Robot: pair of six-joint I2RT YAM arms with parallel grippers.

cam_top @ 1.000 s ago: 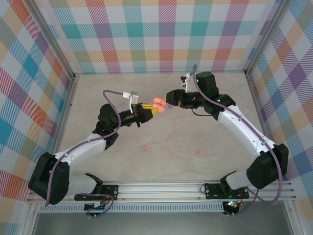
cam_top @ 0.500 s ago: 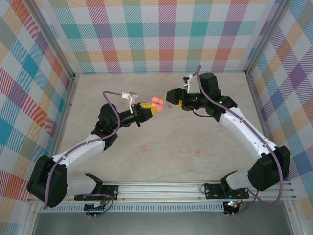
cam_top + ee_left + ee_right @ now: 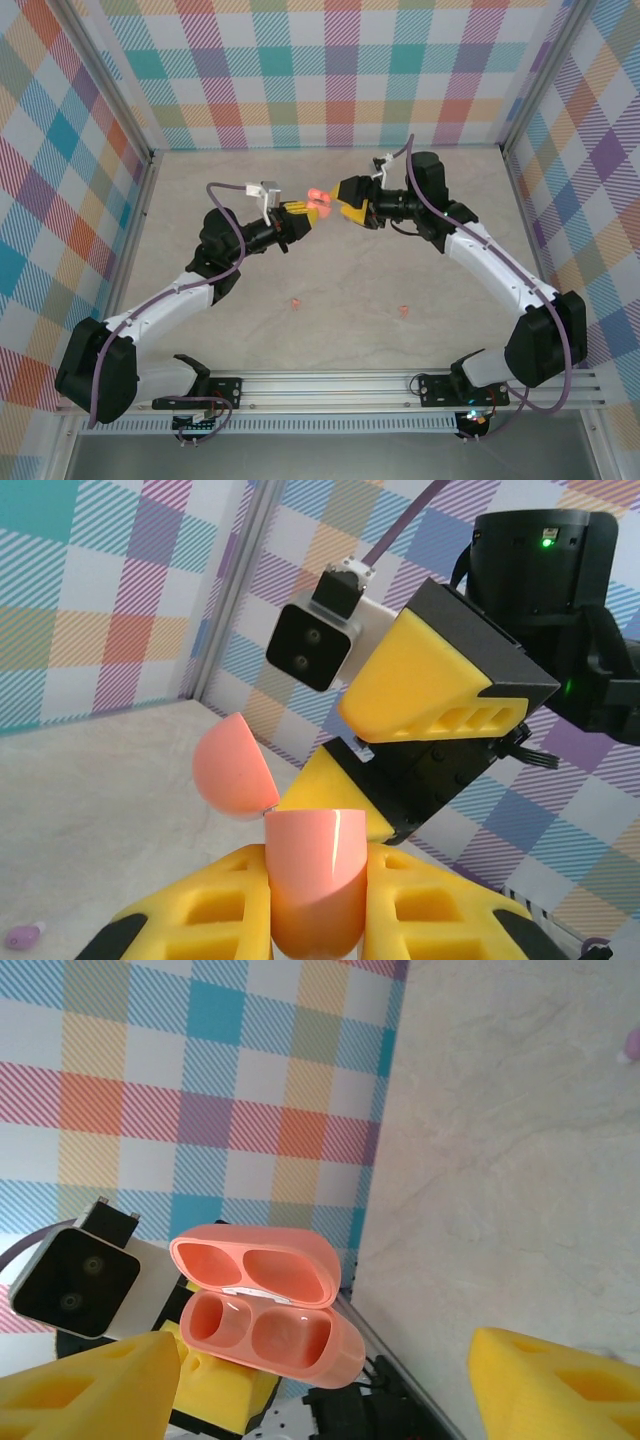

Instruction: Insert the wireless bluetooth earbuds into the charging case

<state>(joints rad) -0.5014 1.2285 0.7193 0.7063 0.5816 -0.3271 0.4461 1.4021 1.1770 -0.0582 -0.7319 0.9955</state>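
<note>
Turned right fingers (image 3: pixel 545 1380) near case (image 3: pixel 265 1330), spread wide, empty; held case aloft in left fingers (image 3: pixel 225 900), lid open; earbuds (image 3: pixel 295 302) lying on counter (image 3: pixel 350 280); risk of knocking case loose by finger collision; avoid closer approach.

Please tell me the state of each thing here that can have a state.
charging case: lid open, both wells empty
left hand: shut on the charging case
right hand: open, holding nothing
salmon earbuds: both loose on the table, outside the case
purple earbud: loose on the table
</note>
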